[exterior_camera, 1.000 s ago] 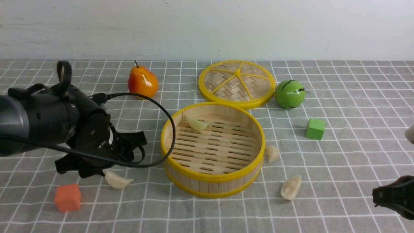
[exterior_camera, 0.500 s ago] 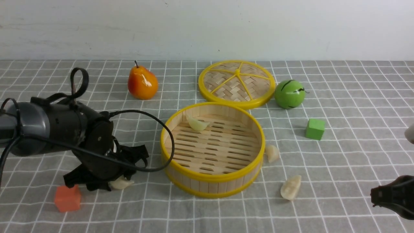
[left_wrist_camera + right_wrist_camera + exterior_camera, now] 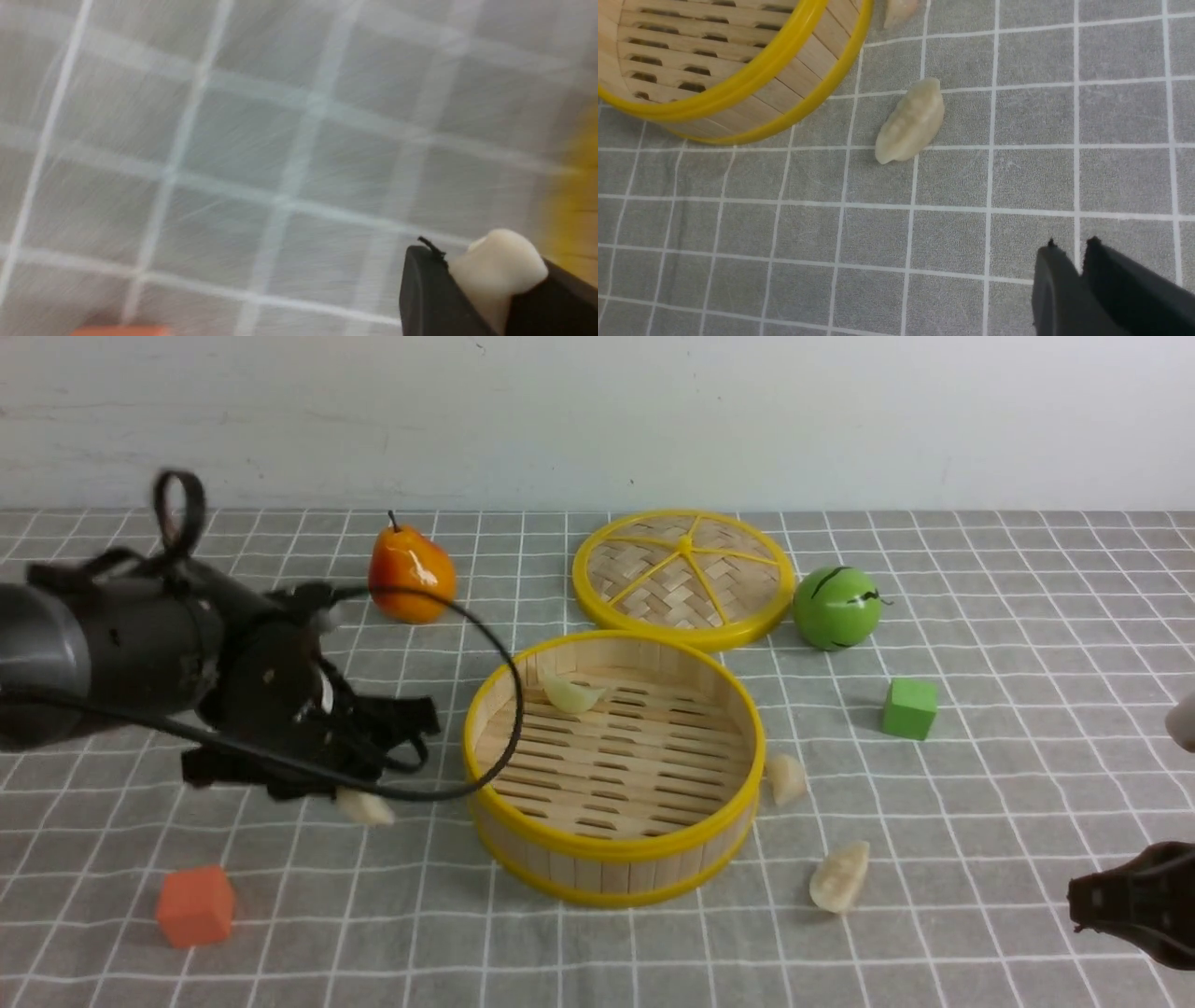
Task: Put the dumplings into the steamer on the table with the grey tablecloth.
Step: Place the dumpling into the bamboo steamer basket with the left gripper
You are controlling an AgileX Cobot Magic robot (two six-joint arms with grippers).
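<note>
Front view: the left end effector [image 3: 359,793] is clamped on a glossy cream-white crescent dumpling [image 3: 366,807], just beside the round bamboo steamer with yellow rims [image 3: 616,847]. A greenish dumpling [image 3: 571,693] lies inside. On the grey tablecloth with white grid lines [image 3: 1008,784], a second cream dumpling [image 3: 786,777] sits just beside the steamer.

Left wrist view: the black jaws pinch the dumpling's lower part, and glossy plastic could slip out before clearing the rim.

Right wrist view: the right end effector [image 3: 1069,254] has its jaws nearly together and empty, near a third cream dumpling [image 3: 910,121].
</note>
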